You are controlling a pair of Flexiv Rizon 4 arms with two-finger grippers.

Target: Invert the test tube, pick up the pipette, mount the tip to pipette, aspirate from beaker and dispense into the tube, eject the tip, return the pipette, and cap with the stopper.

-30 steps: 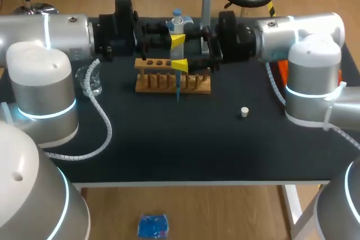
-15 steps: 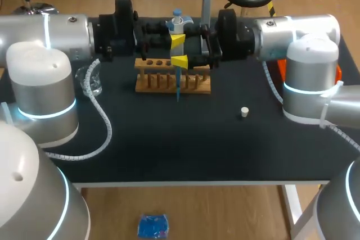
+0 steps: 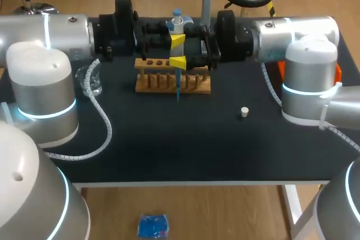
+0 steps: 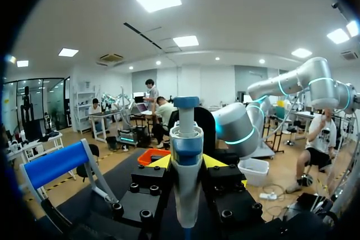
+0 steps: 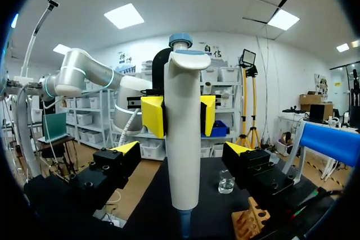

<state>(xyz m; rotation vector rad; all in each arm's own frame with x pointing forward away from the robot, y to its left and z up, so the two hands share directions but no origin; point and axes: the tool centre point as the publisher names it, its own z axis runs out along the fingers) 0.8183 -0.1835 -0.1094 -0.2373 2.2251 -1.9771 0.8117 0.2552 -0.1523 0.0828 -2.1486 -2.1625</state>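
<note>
Black-topped table, fixed overhead camera plus both wrist cameras.

Left side: the glass beaker stood near the table's left edge, well apart from the rack.

Centre: the left hand was closed on the pipette. Its yellow fingertips were pressed to the barrel from two sides. The pipette was held upright above the wooden rack. A blue tip hung from its lower end, in front of the rack.

Right of the pipette: the right hand was wide open and held nothing. One finger stood on either side of the pipette body, and neither touched it.

Further right: the white stopper lay alone on the table, apart from the rack.

The test tube could not be made out among the rack's holes.

Progress, as judged:
- Pipette pickup appeared done.
- Tip mounting appeared done, going by the blue tip.
- Whether liquid had been drawn or dispensed could not be told.
- Tube inversion could not be confirmed.
- Left to do: eject the tip, return the pipette, and cap the tube, since the stopper lay loose.
</note>
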